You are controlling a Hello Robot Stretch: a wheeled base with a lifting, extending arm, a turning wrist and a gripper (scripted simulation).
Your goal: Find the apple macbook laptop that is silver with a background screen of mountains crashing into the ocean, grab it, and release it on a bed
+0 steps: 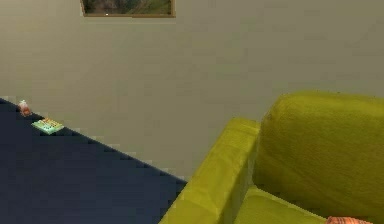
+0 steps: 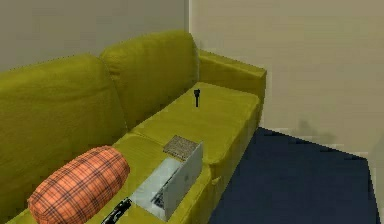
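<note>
Seemingly early on: pale grey boxy thing (image 2: 170,178) on the green sofa (image 2: 60,100) perhaps the target, grabbing and bed drop both ahead, pincer's state impossible to tell.

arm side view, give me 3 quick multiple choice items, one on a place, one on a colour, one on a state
1. Where does the plaid cushion lie?
A on the sofa seat
B on a shelf
C on a chair
2. What colour is the floor?
A red
B dark blue
C white
3. How does the small dark thing on the seat sit?
A flat on its side
B leaning on the cushion
C upright

Answers: 1 A, it rests on the seat at the lower left; 2 B, dark blue shows beside the sofa; 3 C, it rises straight up from the seat.
</note>
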